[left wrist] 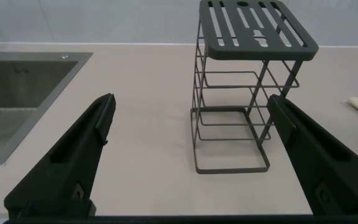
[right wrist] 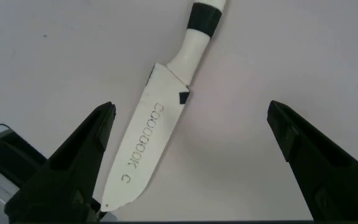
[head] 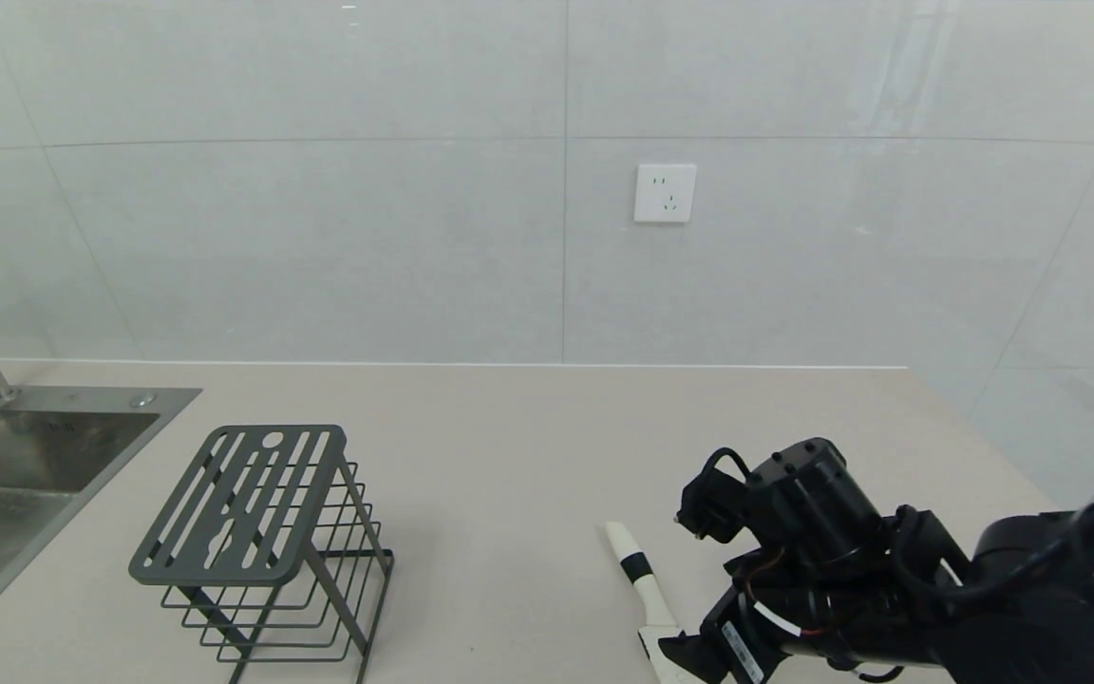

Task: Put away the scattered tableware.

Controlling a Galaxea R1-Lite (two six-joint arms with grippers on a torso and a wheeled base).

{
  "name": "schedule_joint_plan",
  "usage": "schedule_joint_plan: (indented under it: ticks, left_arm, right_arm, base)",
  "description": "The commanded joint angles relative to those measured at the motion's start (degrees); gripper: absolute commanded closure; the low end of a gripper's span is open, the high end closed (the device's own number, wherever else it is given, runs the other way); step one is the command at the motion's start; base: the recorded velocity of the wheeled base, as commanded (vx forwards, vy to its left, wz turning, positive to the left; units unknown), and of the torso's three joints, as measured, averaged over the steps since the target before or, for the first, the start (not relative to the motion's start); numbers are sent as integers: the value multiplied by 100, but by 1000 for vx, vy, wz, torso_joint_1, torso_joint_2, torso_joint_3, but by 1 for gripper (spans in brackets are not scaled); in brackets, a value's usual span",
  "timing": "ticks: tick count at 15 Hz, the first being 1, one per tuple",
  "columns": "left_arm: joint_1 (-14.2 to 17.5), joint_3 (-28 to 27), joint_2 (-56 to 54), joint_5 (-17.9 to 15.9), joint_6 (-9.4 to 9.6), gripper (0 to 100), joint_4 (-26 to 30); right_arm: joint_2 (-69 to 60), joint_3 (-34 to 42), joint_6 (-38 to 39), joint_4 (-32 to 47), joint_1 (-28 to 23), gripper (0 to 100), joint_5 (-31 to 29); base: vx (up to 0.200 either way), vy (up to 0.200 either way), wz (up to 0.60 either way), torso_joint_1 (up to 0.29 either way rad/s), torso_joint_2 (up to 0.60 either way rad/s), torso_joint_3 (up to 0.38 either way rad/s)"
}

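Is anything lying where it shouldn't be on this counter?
Yes. A white knife lies loose and flat on the counter, to the right of the wire knife rack, whose slots hold nothing. A knife left lying out looks out of place. The open right gripper hovers over it.

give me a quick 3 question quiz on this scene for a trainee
1. True or false: the white knife already stands in the wire rack.
2. Pick one. The right gripper is: A) shut on the knife; B) open over the knife; C) open over the rack.
3. Fill in: on the counter, the rack stands between the knife and the ____.

Key: 1 false, it lies flat on the counter; 2 B; 3 sink.
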Motion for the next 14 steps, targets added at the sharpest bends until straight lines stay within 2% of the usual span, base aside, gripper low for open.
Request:
schedule_joint_plan:
  ticks: [1, 12, 14]
  left_arm:
    - [1, 1, 9, 3, -5, 0, 0]
    - [1, 1, 9, 3, -5, 0, 0]
    - [1, 10, 9, 3, -5, 0, 0]
  right_arm:
    - [757, -2, 1, -399, 70, 0, -17]
    - [1135, -64, 19, -610, 255, 0, -61]
    - [1144, -90, 142, -628, 263, 0, -228]
  base:
    - [0, 0, 0, 0, 0, 0]
    - [0, 0, 0, 0, 0, 0]
    - [0, 0, 0, 0, 0, 0]
